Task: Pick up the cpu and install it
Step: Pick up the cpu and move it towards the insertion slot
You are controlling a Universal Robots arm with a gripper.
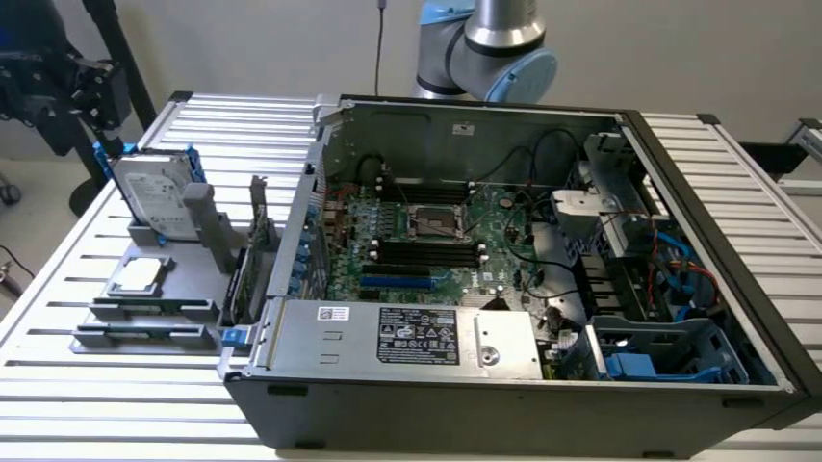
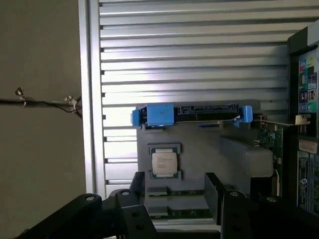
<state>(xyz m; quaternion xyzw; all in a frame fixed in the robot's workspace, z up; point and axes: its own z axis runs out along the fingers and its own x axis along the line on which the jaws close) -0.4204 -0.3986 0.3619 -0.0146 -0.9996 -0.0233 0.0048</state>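
Note:
The cpu [image 1: 139,276] is a small silver square chip lying flat in a grey holder [image 1: 192,260] on the slatted table, at the exterior view's left of the open computer case [image 1: 514,404]. In the wrist view the cpu [image 2: 164,163] sits in its recess on the holder, beyond my gripper [image 2: 175,181]. The two black fingers [image 2: 213,185] stand apart with nothing between them, so the gripper is open and off the chip. The motherboard's empty socket [image 1: 433,223] lies inside the case.
A silver hard drive in a blue bracket [image 1: 154,197] stands upright at the holder's far end. Memory sticks [image 1: 148,310] lie in slots near the cpu. An upright card [image 1: 253,245] stands beside the case. A grey power-supply box [image 1: 398,337] fills the case's front.

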